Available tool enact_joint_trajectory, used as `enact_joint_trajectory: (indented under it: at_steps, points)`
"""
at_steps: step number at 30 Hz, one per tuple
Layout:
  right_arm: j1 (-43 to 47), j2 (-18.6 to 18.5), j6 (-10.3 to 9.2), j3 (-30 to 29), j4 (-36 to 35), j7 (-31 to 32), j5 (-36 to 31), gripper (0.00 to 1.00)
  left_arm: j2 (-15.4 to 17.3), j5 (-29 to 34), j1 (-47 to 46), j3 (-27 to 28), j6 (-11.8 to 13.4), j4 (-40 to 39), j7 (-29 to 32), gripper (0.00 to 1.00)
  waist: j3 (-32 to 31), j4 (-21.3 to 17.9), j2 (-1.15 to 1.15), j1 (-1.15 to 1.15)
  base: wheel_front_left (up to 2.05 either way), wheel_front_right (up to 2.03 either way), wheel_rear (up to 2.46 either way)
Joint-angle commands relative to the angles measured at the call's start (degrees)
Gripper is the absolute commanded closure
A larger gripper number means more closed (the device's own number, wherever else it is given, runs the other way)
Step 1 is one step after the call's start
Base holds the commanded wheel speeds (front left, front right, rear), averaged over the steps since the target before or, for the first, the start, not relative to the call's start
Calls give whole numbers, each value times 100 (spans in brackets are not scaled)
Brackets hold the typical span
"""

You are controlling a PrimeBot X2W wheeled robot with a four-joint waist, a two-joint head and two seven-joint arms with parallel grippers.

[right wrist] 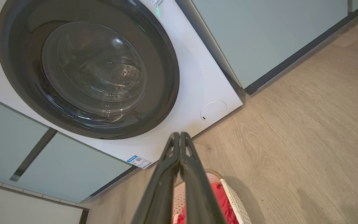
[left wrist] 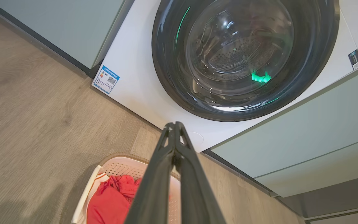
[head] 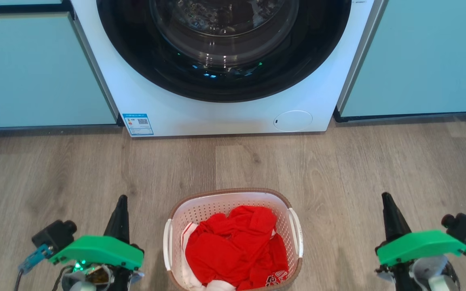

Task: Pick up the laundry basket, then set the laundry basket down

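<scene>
My left gripper (head: 122,202) and right gripper (head: 387,199) are clenched empty. The brown-rimmed white perforated plastic laundry basket (head: 217,207) sits bottom centre, probably light and stiff (red clothes (head: 233,246) inside); I'd take its side handles (head: 297,236).

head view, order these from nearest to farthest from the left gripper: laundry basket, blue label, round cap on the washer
Left gripper:
1. laundry basket, on the floor to its right
2. blue label, ahead, lower left of the washer
3. round cap, lower right of it

The right hand (right wrist: 180,134), fingers together, points toward the washer (right wrist: 197,77), partly hiding the laundry basket (right wrist: 234,200).
</scene>
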Motion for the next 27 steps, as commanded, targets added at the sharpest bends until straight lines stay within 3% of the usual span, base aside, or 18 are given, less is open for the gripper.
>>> enact_joint_trajectory:
  at_steps: [1,27]
  points:
    - [-335,-114,17,-7,-156,57,183,100,87,-179,-298,140,-66,-133,41,100,-1,-1,0,0,0,0,0]
    - [-504,-140,26,-237,30,467,1834,100,103,-1806,-442,548,-274,-33,461,100,-17,-15,0,0,0,0,0]
